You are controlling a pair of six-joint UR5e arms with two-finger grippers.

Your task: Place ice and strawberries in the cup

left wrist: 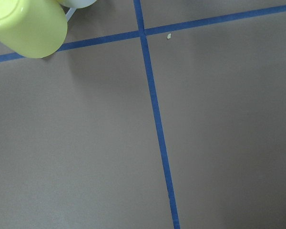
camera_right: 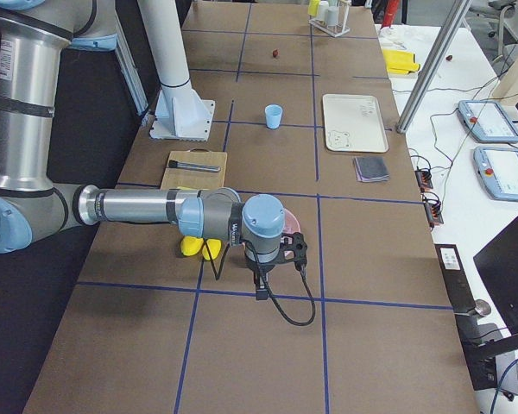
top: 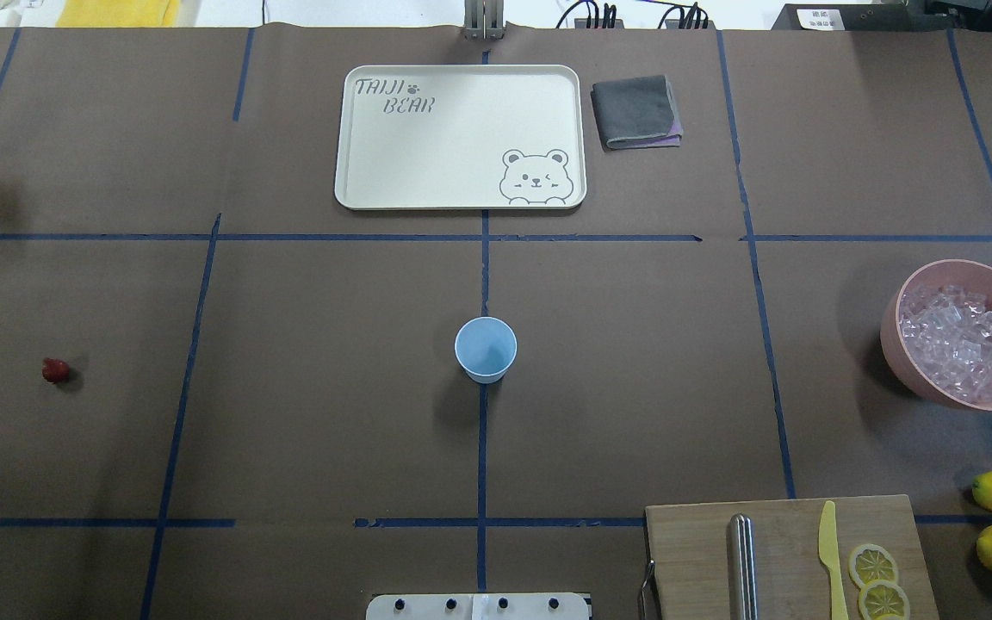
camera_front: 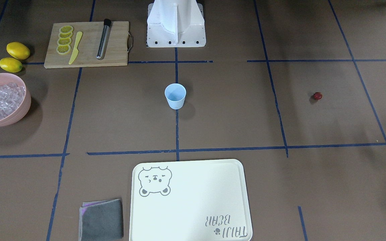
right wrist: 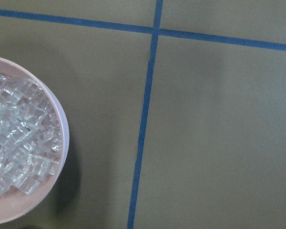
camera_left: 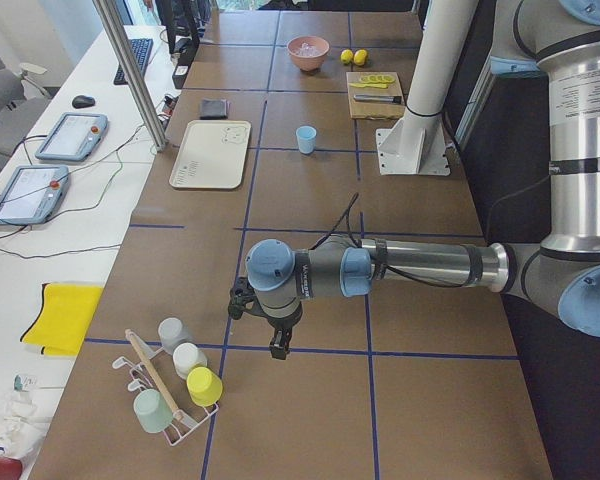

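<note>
My tabletop [top: 306,413] is covered in dull brown paper and divided into large rectangles by blue tape lines [top: 482,448]. The light blue cup [top: 486,349] stands upright on the centre line, well apart from everything else. The single dark red strawberry [top: 55,370] lies on bare paper far out on my left side. The ice [top: 959,340] is heaped in a pink bowl [top: 899,349] far out on my right. Near that bowl are two lemons [camera_front: 14,56] and a wooden cutting board [camera_front: 116,45] carrying lemon slices [camera_front: 64,39], a yellow knife [camera_front: 75,47] and a metal rod [camera_front: 103,39]. Across the tabletop from my white pedestal [camera_front: 176,30] lies a cream tray [top: 444,164] printed with a bear, with a folded grey cloth [top: 636,112] just beside it. My left end effector [camera_left: 270,330] hangs over the far left end of the tabletop, close to a wire rack [camera_left: 170,415] of upturned cups, one of them yellow [left wrist: 26,24]. My right end effector [camera_right: 272,263] hovers at the opposite end, near the pink bowl. I cannot tell how wide either one stands, and no picture shows anything in its grip. Beyond the tabletop runs a long white desk [camera_left: 70,215] with two handheld control screens [camera_left: 72,135], cables and a yellow rag [camera_left: 62,315], and a slanted metal post [camera_left: 132,75] rises beside it.
</note>
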